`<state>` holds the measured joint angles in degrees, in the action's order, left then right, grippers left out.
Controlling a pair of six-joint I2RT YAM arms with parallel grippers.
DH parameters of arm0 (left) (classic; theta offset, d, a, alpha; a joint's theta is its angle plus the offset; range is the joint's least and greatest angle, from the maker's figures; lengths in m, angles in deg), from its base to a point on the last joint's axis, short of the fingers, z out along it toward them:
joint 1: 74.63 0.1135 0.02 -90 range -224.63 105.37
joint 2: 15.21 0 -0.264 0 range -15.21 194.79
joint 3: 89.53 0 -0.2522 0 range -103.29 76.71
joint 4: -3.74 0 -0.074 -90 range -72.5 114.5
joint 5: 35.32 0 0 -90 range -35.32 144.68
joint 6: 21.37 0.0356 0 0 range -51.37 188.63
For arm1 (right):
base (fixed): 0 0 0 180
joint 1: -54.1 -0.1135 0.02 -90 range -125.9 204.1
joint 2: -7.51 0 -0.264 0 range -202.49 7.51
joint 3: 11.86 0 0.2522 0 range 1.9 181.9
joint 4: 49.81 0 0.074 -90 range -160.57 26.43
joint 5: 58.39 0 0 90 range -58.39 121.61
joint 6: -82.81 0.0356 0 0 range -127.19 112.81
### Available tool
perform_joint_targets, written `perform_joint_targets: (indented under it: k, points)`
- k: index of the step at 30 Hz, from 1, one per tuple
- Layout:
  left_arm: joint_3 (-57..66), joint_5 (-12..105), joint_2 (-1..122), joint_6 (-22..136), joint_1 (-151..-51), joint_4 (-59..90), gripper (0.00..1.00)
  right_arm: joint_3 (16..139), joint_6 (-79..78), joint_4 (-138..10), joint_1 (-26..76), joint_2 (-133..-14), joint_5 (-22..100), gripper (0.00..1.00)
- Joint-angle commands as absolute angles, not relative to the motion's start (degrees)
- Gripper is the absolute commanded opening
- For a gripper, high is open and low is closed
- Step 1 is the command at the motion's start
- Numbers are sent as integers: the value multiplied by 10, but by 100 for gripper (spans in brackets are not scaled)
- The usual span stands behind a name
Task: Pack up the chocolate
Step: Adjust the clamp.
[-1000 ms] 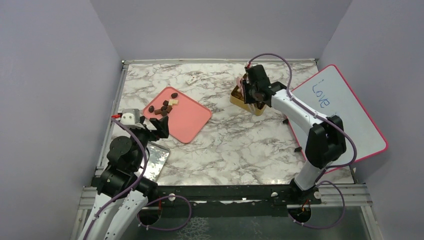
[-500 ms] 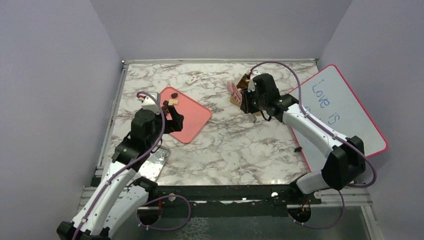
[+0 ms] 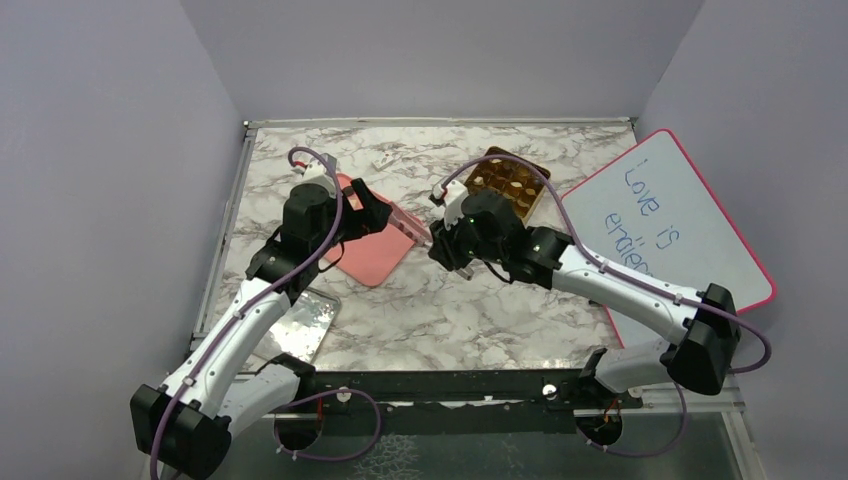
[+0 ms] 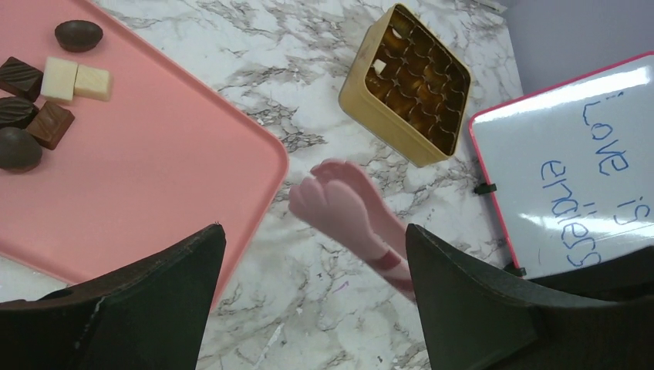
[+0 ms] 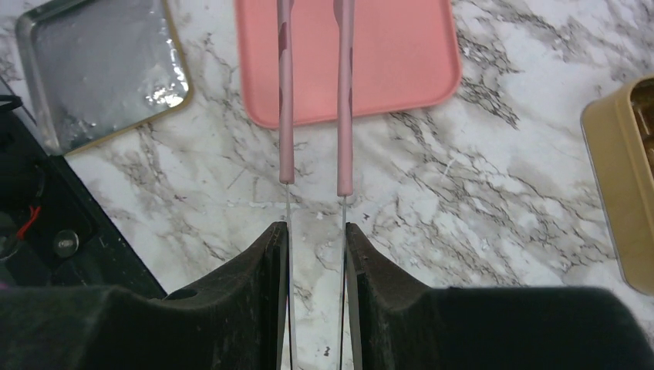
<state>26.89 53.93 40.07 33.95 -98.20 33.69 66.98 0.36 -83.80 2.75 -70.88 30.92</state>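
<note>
I have the right end effector (image 5: 316, 231) pinching the pink tweezers (image 5: 285, 92) by their thin metal stems. The 2 pink arms reach out over the worktop (image 3: 480, 310) toward the near corner of the pink tray (image 4: 154, 177). In the left wrist view, no piece sits between the tweezer tips.

The left end effector (image 3: 370, 212) hangs above that same tray with its fingers spread wide and nothing between them.

The chocolate (image 4: 50, 123) lies in a loose cluster on the tray's far side, dark pieces with 2 cream ones beside them. The gold box (image 4: 378, 127) stands well apart from the tray. I cannot tell whether any of its compartments are filled.

My main worry is that both arms are crowding 1 tray corner. If I push the tweezers on toward the cluster, they could strike the left fingers.

The hold on those slim stems also looks easy to twist, so a sideways nudge could turn the tweezers in the grip.

The domed pieces may squirt out if squeezed hard, and the carry to the box gives a loose piece plenty of chance to drop onto the marble.
</note>
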Motion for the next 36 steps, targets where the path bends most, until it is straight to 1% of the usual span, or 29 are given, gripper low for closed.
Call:
perform_joint_targets:
  k: [1, 8, 14, 19, 22, 27, 29, 33, 36]
  points:
    - [265, 570, 408, 322, -978, 292, 87, 675, -30, -789, -18, -689, 279, 34]
    - [304, 641, 409, 351, -977, 342, 85, 684, -29, -774, -32, -668, 265, 34]
    - [332, 649, 376, 363, -977, 348, 83, 677, -28, -765, -32, -670, 265, 33]
    - [326, 648, 355, 378, -977, 366, 83, 665, -25, -737, -32, -689, 264, 33]
    - [314, 656, 318, 398, -977, 377, 87, 678, -22, -736, -32, -721, 256, 33]
    - [307, 668, 222, 436, -977, 392, 92, 713, -10, -726, -32, -791, 238, 33]
    - [319, 672, 175, 441, -977, 394, 99, 731, -10, -719, -32, -826, 229, 34]
    - [346, 680, 89, 457, -977, 394, 99, 782, -25, -708, -33, -901, 230, 34]
    - [364, 694, 34, 469, -978, 395, 99, 826, -38, -708, -33, -954, 205, 34]
